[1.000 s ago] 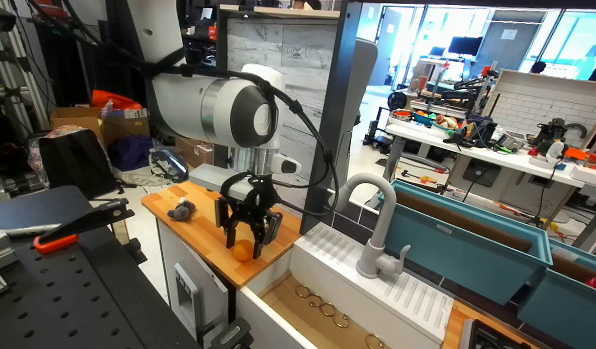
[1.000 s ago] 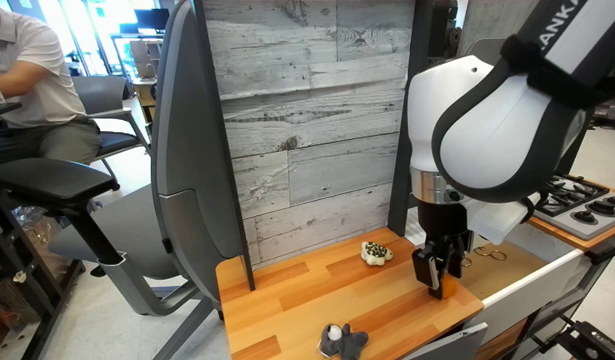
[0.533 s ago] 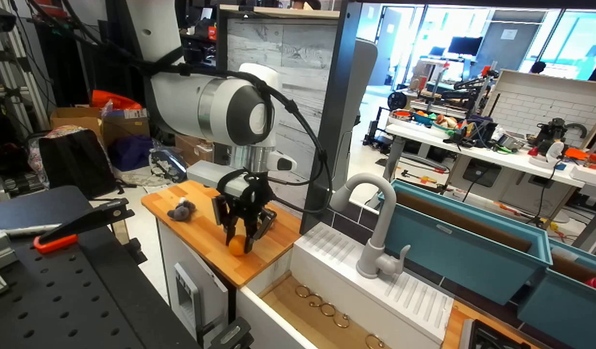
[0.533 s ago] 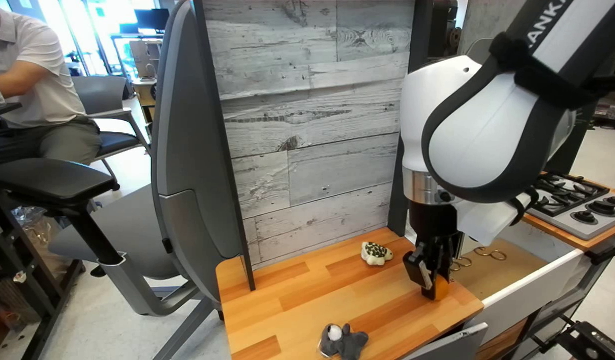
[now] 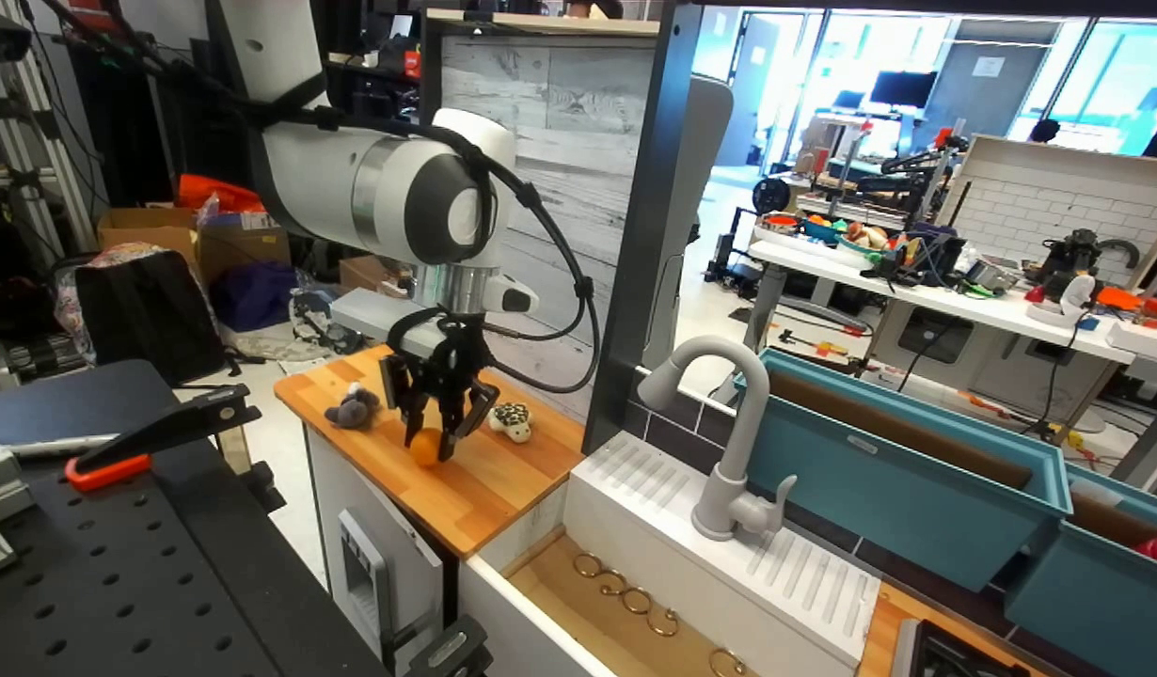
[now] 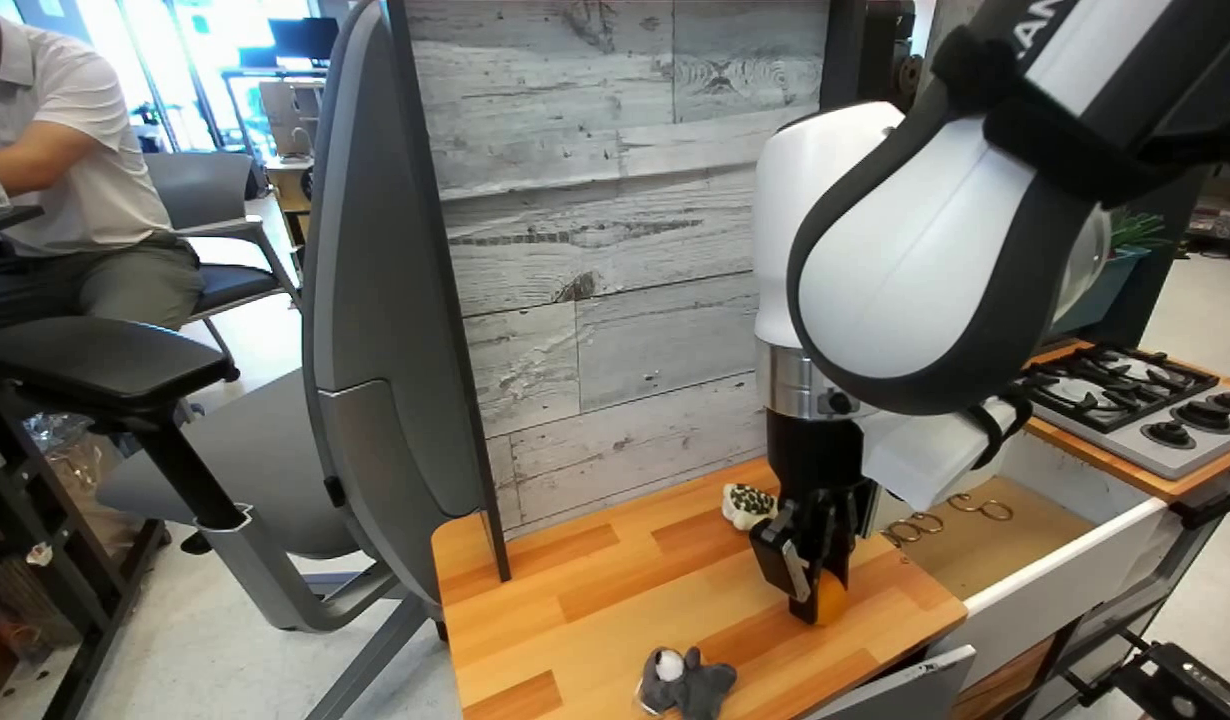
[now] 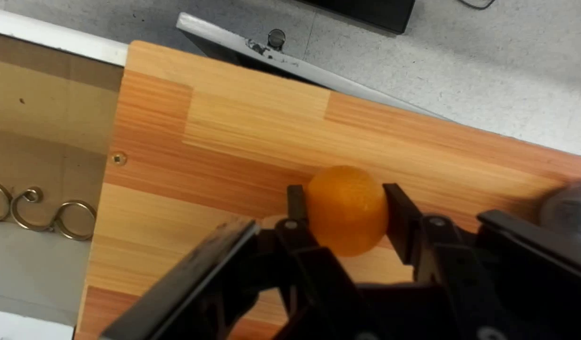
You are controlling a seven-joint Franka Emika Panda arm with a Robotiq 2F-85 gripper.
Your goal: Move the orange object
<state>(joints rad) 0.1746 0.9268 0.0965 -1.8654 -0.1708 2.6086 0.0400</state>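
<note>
Wrist view: the tool [image 7: 347, 206] pinches the orange ball [image 7: 347, 218], located between the left edge of the desk [image 7: 248, 141] and a gray plush toy [image 7: 567, 210]; whether lifted cannot be told. Smooth and round, it could slip from an uneven grip and roll off the upper edge.

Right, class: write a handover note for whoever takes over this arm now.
Gripper: shut on the ball.
Ball: over the counter, between the grey toy and the sink; can't tell whether it touches down.
Done: ball gripped and shifted toward the grey toy in the last second.
Left: probably set it down and release; the task names no spot.
</note>
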